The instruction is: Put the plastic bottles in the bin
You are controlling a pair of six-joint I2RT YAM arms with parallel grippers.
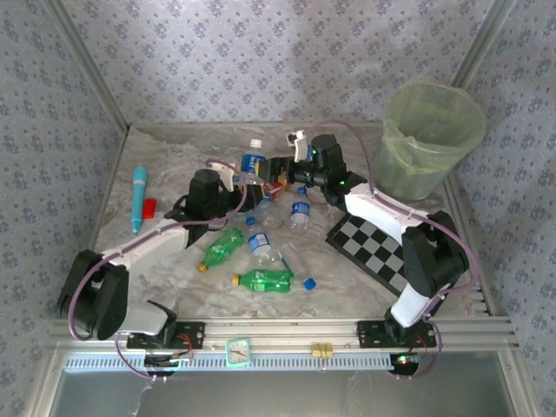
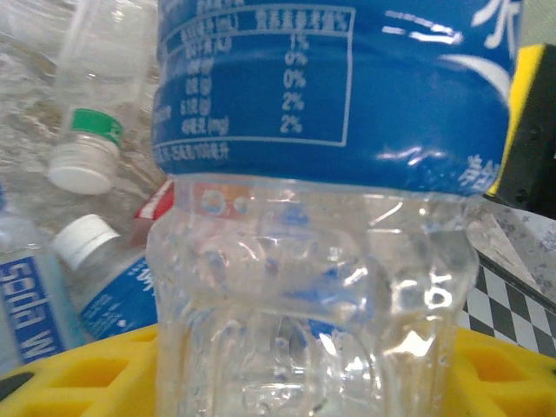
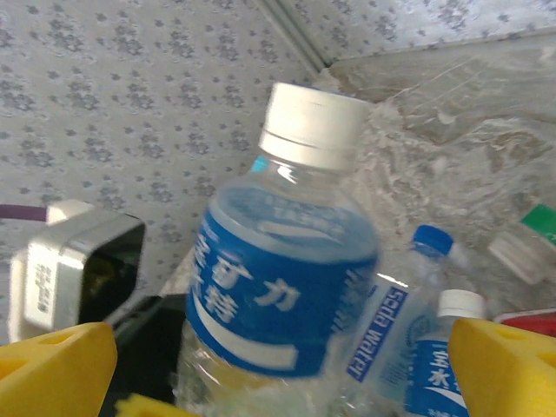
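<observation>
Fingers (image 2: 78, 373) of the left gripper (image 1: 245, 176) pinch a blue-labelled bottle (image 2: 330, 130) low on its clear body, and we see the plastic dented between them. The bottle is held upright in the air with its white cap (image 3: 313, 122) on top, over the far middle of the table (image 1: 174, 156). It is well apart from the bin (image 1: 417, 169), which stands at the far right corner.

The right gripper (image 3: 278, 369) faces the same bottle from the other side, its yellow fingers (image 3: 508, 365) spread wide at either side and (as far as we can tell) touching nothing.

Nearer to us than the two grippers, more plastic bottles lie on the table. We count a green bottle (image 1: 224, 246), a second green bottle (image 1: 265, 280) with a yellowish cap, and a few clear bottles (image 1: 300, 211) with blue labels. A loose blue cap (image 1: 309, 283) lies just beside the second green bottle. A checkerboard (image 1: 373, 248) lies under the right arm, between the bottles and the bin. A turquoise pen (image 1: 139, 198) lies at the left, apart from the rest.
</observation>
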